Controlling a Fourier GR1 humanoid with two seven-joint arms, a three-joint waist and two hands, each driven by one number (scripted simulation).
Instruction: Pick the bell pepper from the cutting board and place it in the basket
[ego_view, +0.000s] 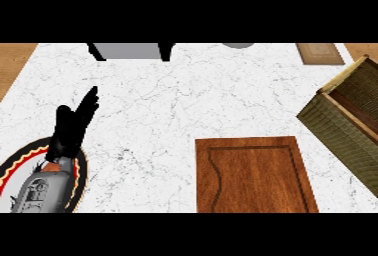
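The wooden cutting board (255, 174) lies on the white marble counter at the lower middle-right, and its top is bare. No bell pepper shows anywhere in the head view. The woven olive basket (347, 125) stands at the right edge, tilted, its open inside partly cut off by the frame. My left hand (72, 127) rests at the left with fingers straight and pointing up, holding nothing. My right hand is out of the picture.
A round plate (16, 165) with a dark, red and yellow rim lies under my left forearm at the lower left. A grey object (129, 51) with black legs sits at the counter's far edge. A small brown mat (320, 53) lies at the far right.
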